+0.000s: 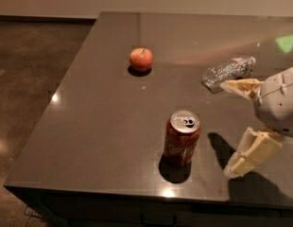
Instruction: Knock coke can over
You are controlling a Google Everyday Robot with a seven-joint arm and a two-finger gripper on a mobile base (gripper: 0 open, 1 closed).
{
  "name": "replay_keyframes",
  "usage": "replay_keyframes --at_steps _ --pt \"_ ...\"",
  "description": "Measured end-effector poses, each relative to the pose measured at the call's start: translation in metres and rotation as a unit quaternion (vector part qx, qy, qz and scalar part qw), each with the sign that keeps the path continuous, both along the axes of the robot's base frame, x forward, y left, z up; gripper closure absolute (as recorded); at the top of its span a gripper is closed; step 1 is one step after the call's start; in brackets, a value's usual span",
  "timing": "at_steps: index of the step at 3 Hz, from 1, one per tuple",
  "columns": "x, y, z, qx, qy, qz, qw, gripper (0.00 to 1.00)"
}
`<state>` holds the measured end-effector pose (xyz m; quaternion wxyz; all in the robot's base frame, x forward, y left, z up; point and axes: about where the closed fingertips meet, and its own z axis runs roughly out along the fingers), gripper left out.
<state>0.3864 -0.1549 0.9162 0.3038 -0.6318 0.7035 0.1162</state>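
The coke can [182, 138] stands upright near the front edge of the dark table [104, 112]. It is red with white lettering and a silver top. My gripper [229, 126] is at the right, a short way to the right of the can and apart from it. Its two cream fingers are spread wide, one finger [241, 86] pointing left by the bottle, the other [250, 152] nearer the front, well above the table. It holds nothing.
A red apple [141, 59] sits at the back left of the can. A clear plastic water bottle [228, 71] lies on its side at the back right, just behind my upper finger. The table's front edge is close below the can.
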Motion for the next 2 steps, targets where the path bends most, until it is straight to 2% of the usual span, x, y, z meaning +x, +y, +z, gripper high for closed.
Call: replay_keyframes --at_steps 1,2 --pt "0.001 0.015 -0.01 0.01 -0.007 -0.003 0.9999 0.0" --pt "0.003 0.028 -0.016 0.027 -0.001 -0.016 0.9995 0.0"
